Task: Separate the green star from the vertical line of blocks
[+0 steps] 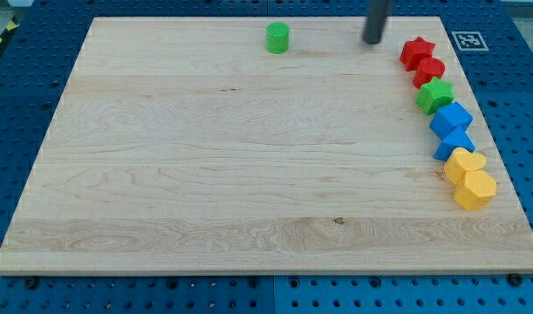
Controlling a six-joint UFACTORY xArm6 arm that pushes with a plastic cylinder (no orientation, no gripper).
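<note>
A line of blocks runs down the view's right edge of the wooden board point(205, 174). From the top: a red star point(417, 51), a red block point(429, 71), the green star point(434, 95), a blue block point(450, 119), a second blue block point(454, 144), a yellow block point(465, 164) and a second yellow block point(475, 189). The green star touches the red block above it and the blue block below it. My tip point(372, 42) stands near the board's top edge, to the left of the red star and up-left of the green star, touching no block.
A green cylinder point(277, 38) stands alone near the board's top edge, left of my tip. A fiducial tag point(467, 40) sits at the board's top right corner. Blue perforated table surrounds the board.
</note>
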